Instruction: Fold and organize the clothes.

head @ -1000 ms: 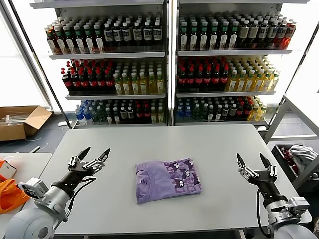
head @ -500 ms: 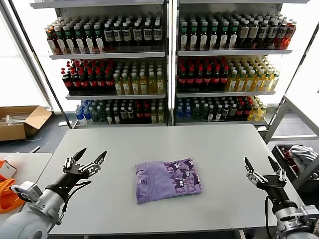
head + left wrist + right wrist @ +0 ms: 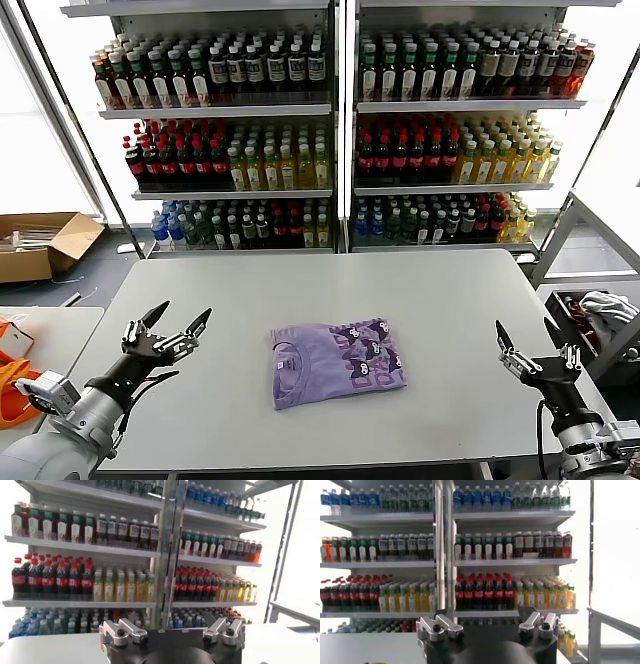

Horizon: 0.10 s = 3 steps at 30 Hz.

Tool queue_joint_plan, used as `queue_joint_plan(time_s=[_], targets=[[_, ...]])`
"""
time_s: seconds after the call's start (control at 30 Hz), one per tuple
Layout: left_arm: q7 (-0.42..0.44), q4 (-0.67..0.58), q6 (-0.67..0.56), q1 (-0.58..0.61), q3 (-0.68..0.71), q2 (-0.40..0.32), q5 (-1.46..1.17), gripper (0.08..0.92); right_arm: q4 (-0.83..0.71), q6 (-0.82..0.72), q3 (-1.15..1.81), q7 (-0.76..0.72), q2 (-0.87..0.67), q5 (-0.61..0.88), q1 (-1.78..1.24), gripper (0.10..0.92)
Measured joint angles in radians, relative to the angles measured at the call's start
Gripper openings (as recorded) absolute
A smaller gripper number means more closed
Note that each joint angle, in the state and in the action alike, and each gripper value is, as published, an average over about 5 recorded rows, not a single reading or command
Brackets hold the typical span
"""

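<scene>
The lavender T-shirt (image 3: pixel 335 362) lies folded into a small rectangle in the middle of the grey table (image 3: pixel 330 290), its dark purple lettering facing up on its right half. My left gripper (image 3: pixel 177 322) is open and empty, raised over the table's left side, well to the left of the shirt. My right gripper (image 3: pixel 526 332) is open and empty near the table's front right corner, well to the right of the shirt. Both wrist views face the drink shelves and do not show the shirt.
Shelves of bottled drinks (image 3: pixel 340 130) stand behind the table. A cardboard box (image 3: pixel 40 245) lies on the floor at far left. Orange fabric (image 3: pixel 12 385) lies on a side table at left. A bin with cloth (image 3: pixel 600 310) stands at right.
Both arms have moved slightly back toward me and outward, away from the folded shirt. The shirt has not moved.
</scene>
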Motion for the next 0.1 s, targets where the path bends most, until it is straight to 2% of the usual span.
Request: queue_joint_plan(time_s=[0.1], targets=[[0.009,-0.005,0.002,0.007,-0.007,-0.004,0.013,0.823,0.002,0.005,0.004,-0.007,0.003,0.0,-0.004,0.823]])
